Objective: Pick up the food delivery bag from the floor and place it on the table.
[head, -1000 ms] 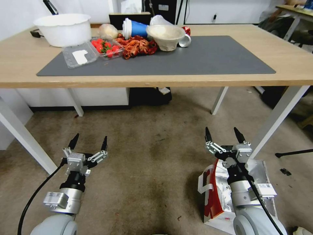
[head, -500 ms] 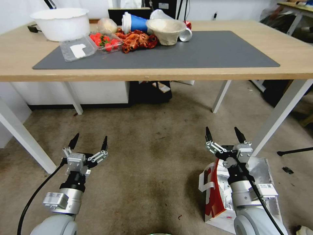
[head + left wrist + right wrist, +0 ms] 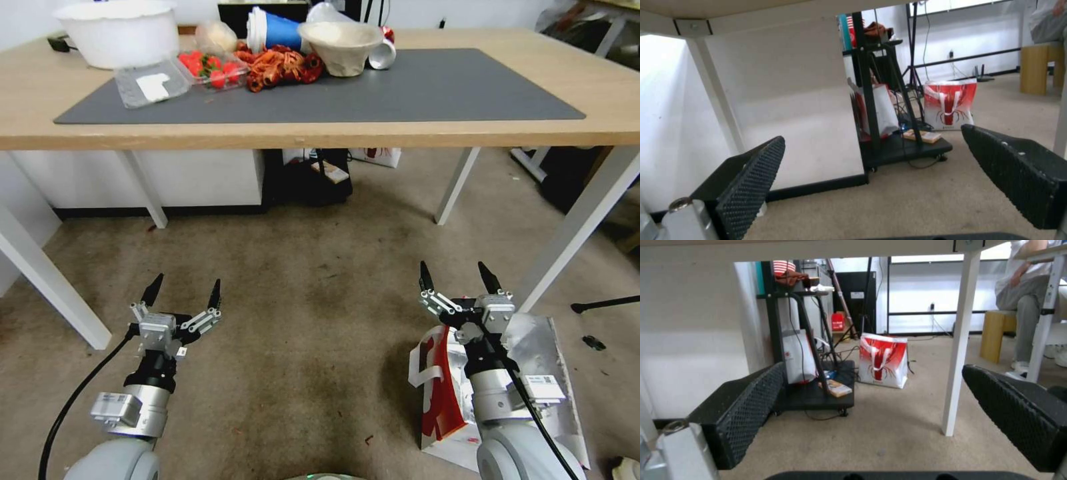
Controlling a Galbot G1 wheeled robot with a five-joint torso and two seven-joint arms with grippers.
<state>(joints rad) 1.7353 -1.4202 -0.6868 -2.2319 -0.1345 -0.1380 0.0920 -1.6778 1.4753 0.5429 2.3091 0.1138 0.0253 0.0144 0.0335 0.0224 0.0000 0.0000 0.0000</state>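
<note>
1. Step in hand (judged): reach for bag, nothing grasped yet. Landmark = food delivery bag (image 3: 460, 393), standing on floor (image 3: 313, 300) at robot's right, mouth open, foil lining up, red panel facing inward.
- Right arm sits directly over bag & hides much of it; right pincer (image 3: 460, 277) is past bag's far edge, above carpet, fingers apart, holding nothing.
- To do well: prob. pull wrist back over bag mouth, go for white strap handle (image 3: 421, 373) on the red side rather than the floppy foil wall; close fully on strap before lift. Lift high enough to clear bench edge; bag looks soft, may sag or swing.
- Left pincer (image 3: 181, 299) well away from bag, across open carpet, fingers apart, empty, idle.

2. Surface / room, large to small
- Floor: brownish carpet, dark stains between bag & left arm.
- Bench (image 3: 467, 133): beyond & above bag, light wood, white legs; nearest leg (image 3: 573, 227) just past bag's far side, a snag risk on the way up.
- Grey mat (image 3: 433, 87) on bench: half on bag's side bare, best drop zone.
- White bowl (image 3: 110, 33), food clutter (image 3: 280, 63): bench's far-left part, well apart from bag.
- Red-white lobster bag (image 3: 884, 360): under-bench distance, far beyond; not the target.
</note>
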